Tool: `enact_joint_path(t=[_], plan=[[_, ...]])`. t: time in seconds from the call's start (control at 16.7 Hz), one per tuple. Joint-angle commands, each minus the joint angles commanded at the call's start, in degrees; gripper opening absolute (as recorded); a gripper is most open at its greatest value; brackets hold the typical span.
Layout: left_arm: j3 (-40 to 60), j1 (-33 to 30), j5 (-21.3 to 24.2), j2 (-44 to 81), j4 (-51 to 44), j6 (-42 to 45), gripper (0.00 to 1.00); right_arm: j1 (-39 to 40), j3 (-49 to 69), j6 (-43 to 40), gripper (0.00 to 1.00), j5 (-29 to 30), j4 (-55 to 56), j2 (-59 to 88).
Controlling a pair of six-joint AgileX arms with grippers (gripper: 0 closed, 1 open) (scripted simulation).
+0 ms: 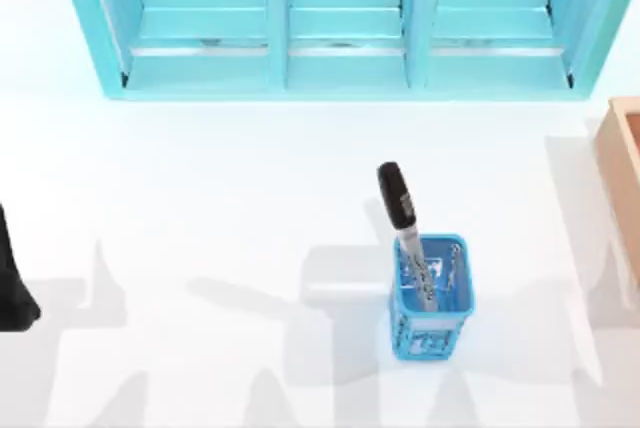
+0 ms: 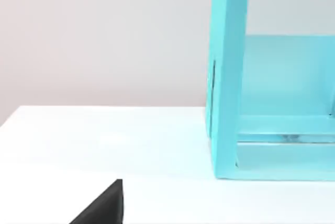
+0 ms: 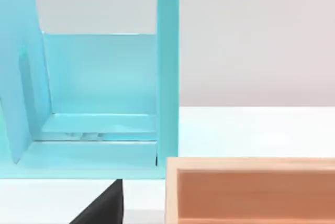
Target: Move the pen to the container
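Observation:
The pen (image 1: 403, 228), black cap up and silver-grey barrel below, stands leaning toward the back in a small blue mesh basket (image 1: 430, 320) right of the table's middle. The tan container (image 1: 622, 173) with an orange-brown inside lies at the right edge of the top view. In the right wrist view the container (image 3: 251, 164) sits close in front of the camera. My left arm (image 1: 14, 283) is parked at the far left edge, well away from the pen. A black part of each gripper pokes into its own wrist view, the left (image 2: 104, 208) and the right (image 3: 104, 205).
A big turquoise shelf unit (image 1: 340, 78) with three bays spans the back of the table. Its end panels appear in the left wrist view (image 2: 227, 77) and the right wrist view (image 3: 167, 72). White tabletop (image 1: 200, 208) stretches between the left arm and the basket.

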Motion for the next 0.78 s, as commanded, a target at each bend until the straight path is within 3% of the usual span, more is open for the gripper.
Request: enact_joint_path(t=[0.36, 0.78], plan=[[0.00, 0.00, 0.00, 0.00, 0.00, 0.00, 1.00, 3.92, 3.21, -0.23, 1.00, -3.21, 0.57, 6.46], [0.00, 0.00, 0.00, 0.00, 0.00, 0.00, 1.00, 16.84, 14.38, -1.26, 1.00, -13.64, 2.48, 37.67]])
